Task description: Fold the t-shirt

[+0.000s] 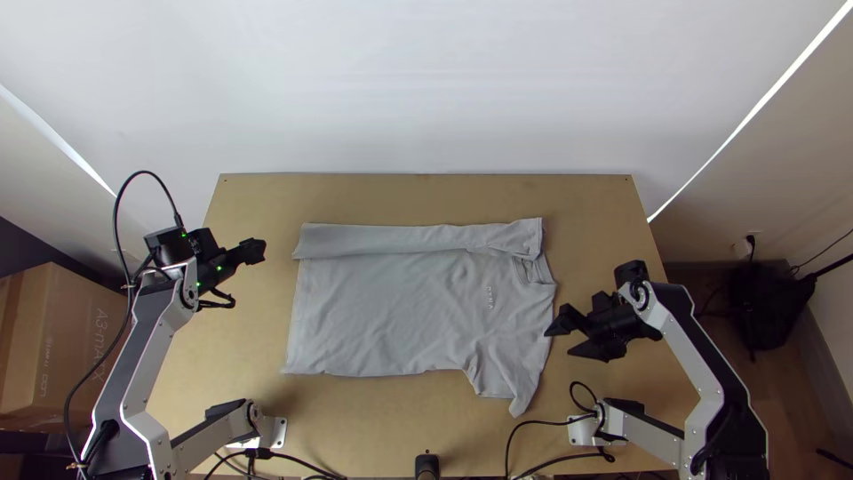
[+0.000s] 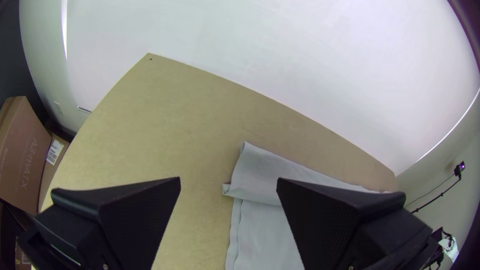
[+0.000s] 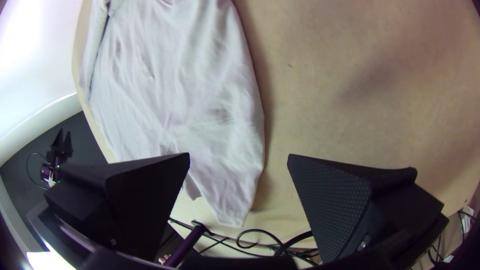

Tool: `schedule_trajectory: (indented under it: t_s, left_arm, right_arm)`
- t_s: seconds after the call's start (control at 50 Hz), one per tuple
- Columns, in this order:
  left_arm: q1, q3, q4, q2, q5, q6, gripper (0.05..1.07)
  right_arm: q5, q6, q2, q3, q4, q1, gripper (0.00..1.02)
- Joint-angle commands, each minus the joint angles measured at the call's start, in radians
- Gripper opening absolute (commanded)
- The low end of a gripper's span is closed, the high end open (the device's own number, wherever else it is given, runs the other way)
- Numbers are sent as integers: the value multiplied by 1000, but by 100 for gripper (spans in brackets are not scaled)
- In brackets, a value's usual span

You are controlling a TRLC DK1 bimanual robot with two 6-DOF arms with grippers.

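Note:
A grey t-shirt (image 1: 382, 311) lies on the table, its collar to the right in the top view. Its far side is folded over in a long strip (image 1: 391, 238); the near side is flat, with a sleeve (image 1: 508, 391) sticking out toward the near edge. My left gripper (image 1: 245, 276) is open, left of the shirt's hem. In the left wrist view, the left gripper (image 2: 229, 182) has the strip's end (image 2: 255, 172) beyond its parted fingers. My right gripper (image 1: 560, 342), also open, is beside the shoulder. The right wrist view has the right gripper (image 3: 239, 157) near the sleeve (image 3: 230, 190), holding nothing.
The wooden table (image 1: 426, 197) has bare surface around the shirt. Black cables (image 1: 533, 427) run along its near edge by the arm bases. A cardboard box (image 1: 67, 342) stands beyond the left edge, and a white wall (image 1: 426, 89) rises behind the far edge.

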Motion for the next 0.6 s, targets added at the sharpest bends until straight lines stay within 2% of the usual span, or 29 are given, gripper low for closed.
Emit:
schedule_trajectory:
  t_s: [0.0, 0.22, 0.58]
  left_arm:
    - [-2, 17, -20, -33, 12, 11, 98]
    - [-2, 17, -36, -48, 11, 10, 98]
    - [5, 15, -78, -73, 11, 45, 98]
  right_arm:
    - [-3, -41, 31, -67, 16, -3, 86]
    - [-3, -41, 101, -102, 59, 32, 86]
    - [-5, -30, 217, -161, 153, 161, 86]
